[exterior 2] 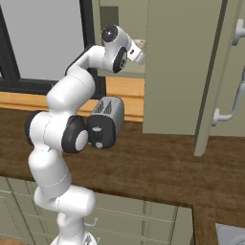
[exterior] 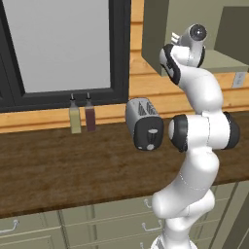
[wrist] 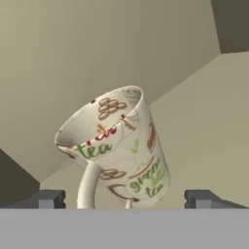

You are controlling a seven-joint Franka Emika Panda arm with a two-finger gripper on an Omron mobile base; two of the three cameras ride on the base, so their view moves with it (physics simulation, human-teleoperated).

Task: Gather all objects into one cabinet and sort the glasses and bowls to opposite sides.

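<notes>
A white robot arm rises from in front of a dark wooden counter point(exterior: 73, 165) and reaches up into an open olive-green wall cabinet point(exterior 2: 177, 67). Its gripper point(wrist: 124, 199) is up at the cabinet's shelf.

Seen from the hand, the two dark fingertips point(wrist: 46, 198) stand wide apart, released, with a mug point(wrist: 119, 148) between them. The mug is cream-coloured, printed with green lettering and brown-orange flower shapes, and it leans at a tilt with its mouth toward the upper left. Neither fingertip visibly presses on it. It sits on the pale green shelf floor point(wrist: 204, 126), close to the cabinet's back wall. From the right side of the base, a small cream edge of the mug point(exterior 2: 140, 45) peeks out just past the wrist, inside the cabinet opening.

One cabinet door point(exterior 2: 217, 72) hangs open to the right, with a curved grey handle point(exterior 2: 229, 107) on it.

On the counter below, a silver and black toaster point(exterior: 143, 124) stands beside the arm's elbow. Further left, two slim bottles, one yellowish point(exterior: 74, 116) and one dark red point(exterior: 90, 114), stand side by side against the wall under a dark-framed window point(exterior: 63, 48).
</notes>
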